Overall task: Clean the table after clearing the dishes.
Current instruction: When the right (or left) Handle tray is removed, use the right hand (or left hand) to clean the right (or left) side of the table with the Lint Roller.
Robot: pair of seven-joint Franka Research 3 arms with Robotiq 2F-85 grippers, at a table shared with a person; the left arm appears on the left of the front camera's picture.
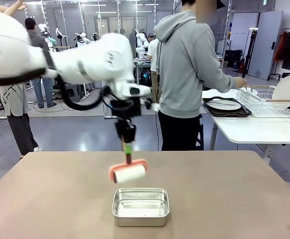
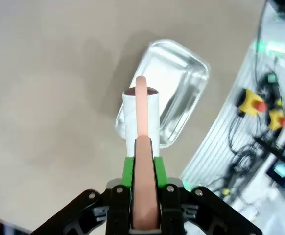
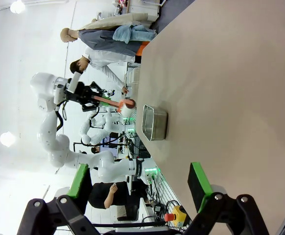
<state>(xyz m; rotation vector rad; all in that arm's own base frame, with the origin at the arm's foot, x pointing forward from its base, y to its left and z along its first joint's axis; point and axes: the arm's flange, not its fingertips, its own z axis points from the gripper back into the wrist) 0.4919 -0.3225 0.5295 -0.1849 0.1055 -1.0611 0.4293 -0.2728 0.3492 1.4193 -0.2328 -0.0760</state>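
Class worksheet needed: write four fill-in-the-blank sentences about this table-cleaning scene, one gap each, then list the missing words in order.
1. The left gripper is ____ on the pink handle of the roller.
2. On the brown table, below the roller, stands a steel ____.
3. The right gripper holds nothing; its jaws stand ____.
4. The person in the grey hoodie stands at the ____ side table, by the dish rack.

Missing words: shut; pan; open; white.
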